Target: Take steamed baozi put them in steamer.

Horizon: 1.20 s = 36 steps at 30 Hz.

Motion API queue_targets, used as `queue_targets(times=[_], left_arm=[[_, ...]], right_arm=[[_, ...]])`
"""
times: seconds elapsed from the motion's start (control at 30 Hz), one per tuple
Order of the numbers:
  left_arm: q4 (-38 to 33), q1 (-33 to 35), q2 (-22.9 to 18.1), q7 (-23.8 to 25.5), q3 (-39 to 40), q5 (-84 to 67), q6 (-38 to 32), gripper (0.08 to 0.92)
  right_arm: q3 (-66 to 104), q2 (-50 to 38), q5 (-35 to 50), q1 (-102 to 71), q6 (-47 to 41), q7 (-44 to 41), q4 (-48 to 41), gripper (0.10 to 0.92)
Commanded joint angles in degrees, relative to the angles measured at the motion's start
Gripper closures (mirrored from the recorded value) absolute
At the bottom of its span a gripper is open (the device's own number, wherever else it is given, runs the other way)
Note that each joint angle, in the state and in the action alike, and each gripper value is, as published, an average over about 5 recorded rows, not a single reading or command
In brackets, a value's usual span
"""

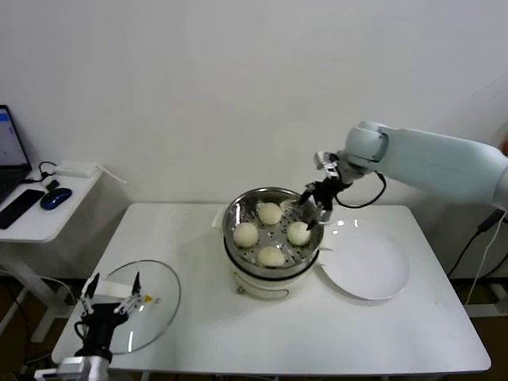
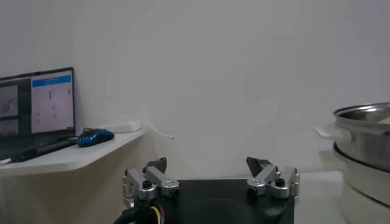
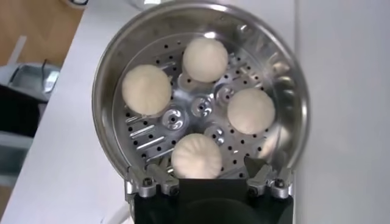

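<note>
Now four steamed baozi (image 3: 196,106) inside steamer (image 3: 113,64), right gripper (image 1: 316,209) above rim.

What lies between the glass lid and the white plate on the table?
The steamer with four baozi inside stands between the lid and the plate, as the head view shows.

The right arm (image 1: 444,163) wears a smooth pale shell, its black tool (image 1: 315,208) with silvery, seemingly screwed finger mounts.
</note>
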Motion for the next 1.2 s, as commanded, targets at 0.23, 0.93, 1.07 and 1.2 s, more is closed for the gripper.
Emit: queue_targets(times=[0.23,0.93,1.07,1.2], left_arm=[[-0.3,0.0,-0.5,-0.2,0.3,-0.4,-1.0,0.177],[-0.3,0.7,-2.4,-0.4,0.7,0.6,-2.6,0.177],[-0.3,0.9,-2.4,-0.6,0.9,1.2,-2.6,0.177],[-0.2,1.2,-2.4,-0.6,0.6,1.4,-2.4,0.177]], right_arm=[[42.3,-25.8,-4.7,-32.0,4.7,25.1,16.8,0.203],[117.1,-2.0,-17.9,-108.5,17.8,45.9,32.1,0.203],[120.4,4.2,-17.9,-113.6,20.9,46.4,33.8,0.203],[121.8,9.3,-18.5,-118.3,23.7,46.8,35.4,0.203]])
